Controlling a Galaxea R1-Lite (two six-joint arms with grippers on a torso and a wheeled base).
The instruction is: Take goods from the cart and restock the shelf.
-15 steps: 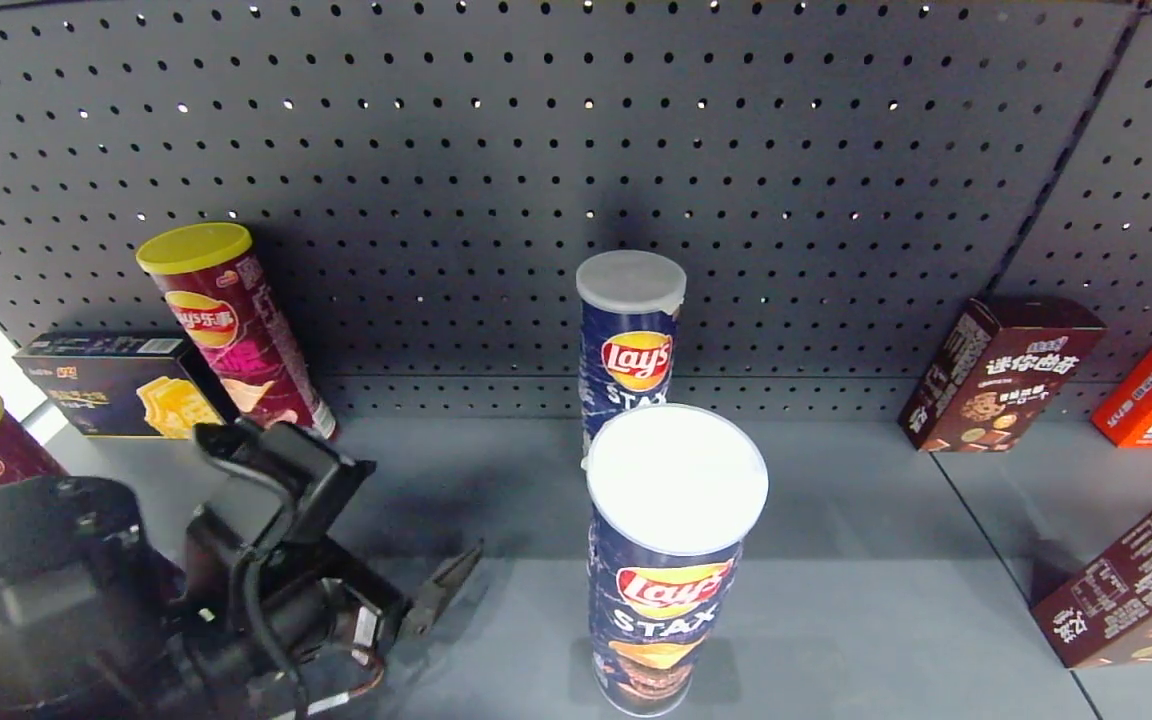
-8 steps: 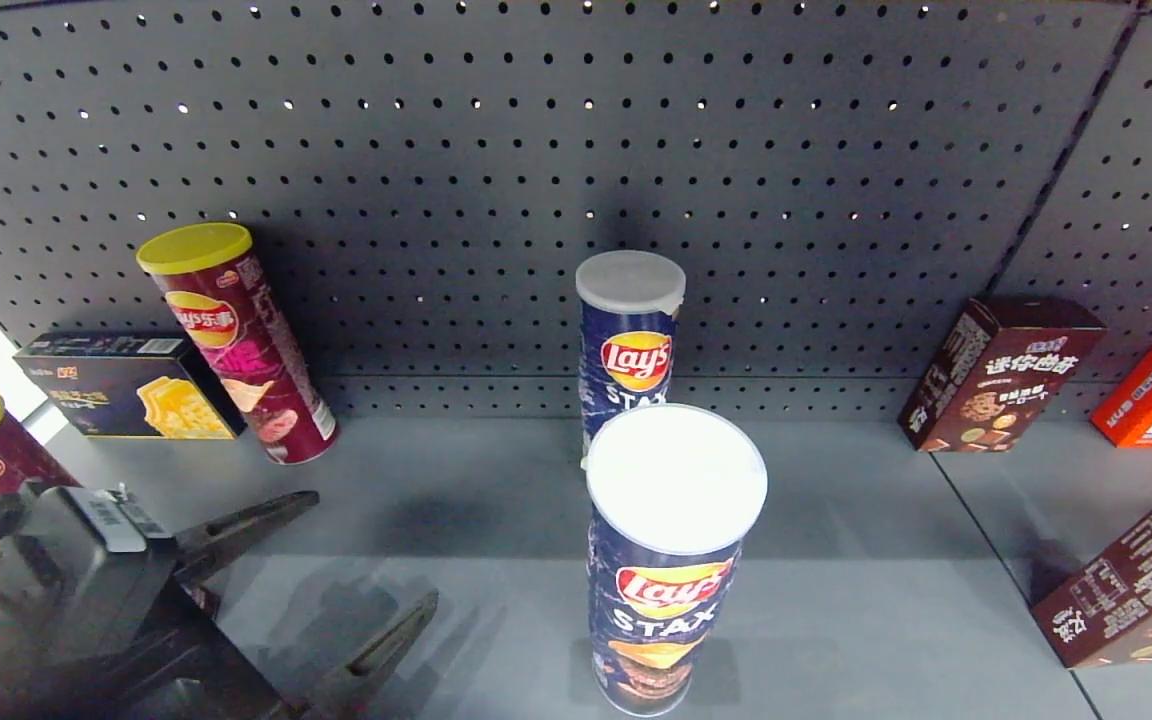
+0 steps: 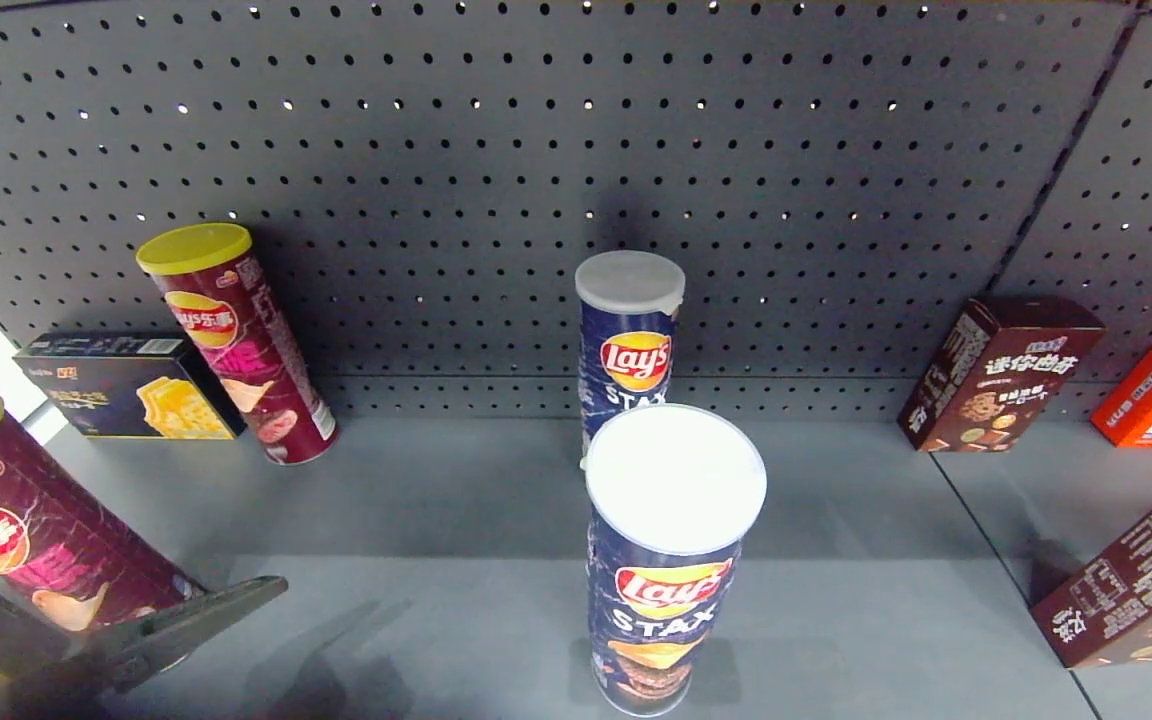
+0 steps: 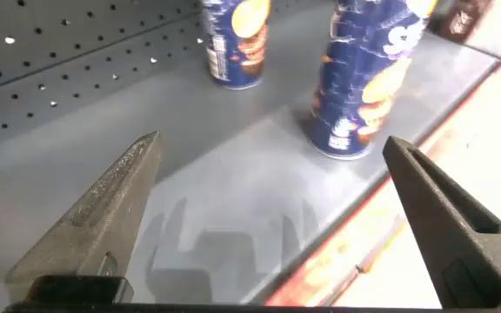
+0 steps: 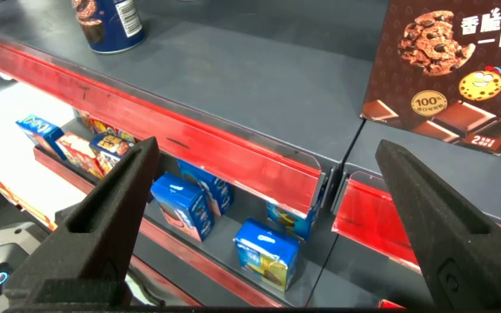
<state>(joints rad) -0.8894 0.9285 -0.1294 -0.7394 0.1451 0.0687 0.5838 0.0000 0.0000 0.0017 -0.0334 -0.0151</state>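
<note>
Two dark-blue cardboard crisp tubes with pale plastic lids are standing upright at the middle of the grey metal shelf [image 3: 456,500]. The front tube [image 3: 666,610] is sitting at six o'clock of the rear tube [image 3: 626,360], a little apart from it. The rear one is standing close to the perforated back panel [image 3: 436,150].

Over at eight o'clock a maroon tube [image 3: 26,540] with a yellow lid is standing by the front edge. Its twin [image 3: 246,350] is waiting at ten o'clock, just beside a flat dark box [image 3: 126,385].

Now the arms: the left gripper [image 4: 272,143] is hanging well above the shelf at seven o'clock, just beside that maroon tube, fingers spread wide and gripping nothing. The right gripper [image 5: 266,148] is equally wide apart and empty, sitting out past the red edge strip [image 5: 190,130] near five o'clock, by the brown cookie box [image 5: 459,61].

With both grippers carrying nothing, I'm reading this as the gap between placements. The next move is calling for a trip to the cart and a firm grip on a fresh item. Then it is calling for a careful approach into the free stretch of shelf, because those tall tubes look easy to topple.
</note>
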